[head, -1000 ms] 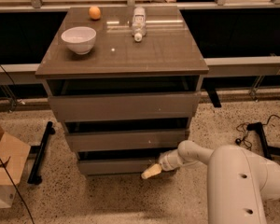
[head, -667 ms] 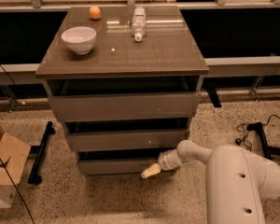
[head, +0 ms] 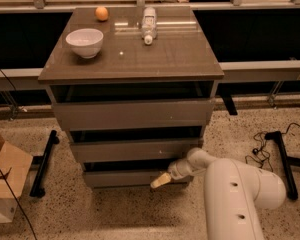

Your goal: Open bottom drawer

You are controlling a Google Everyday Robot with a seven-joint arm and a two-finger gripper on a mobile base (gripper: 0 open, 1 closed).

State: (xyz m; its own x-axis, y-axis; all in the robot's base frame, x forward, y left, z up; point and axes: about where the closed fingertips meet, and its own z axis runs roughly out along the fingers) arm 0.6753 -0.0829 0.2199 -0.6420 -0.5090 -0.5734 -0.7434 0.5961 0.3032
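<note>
The grey-brown cabinet (head: 132, 64) has three handleless drawer fronts. The bottom drawer (head: 120, 178) is the lowest and narrowest-looking front, with a dark gap above it. My gripper (head: 161, 180) is at the right part of that front, its pale yellowish tip pointing left and down against or just before the front. My white arm (head: 235, 194) comes in from the lower right.
A white bowl (head: 84, 42), an orange (head: 102, 13) and a lying plastic bottle (head: 148, 24) are on the cabinet top. A cardboard box (head: 2, 179) stands at the left. Black stand feet (head: 42, 164) and cables (head: 262, 151) lie on the speckled floor.
</note>
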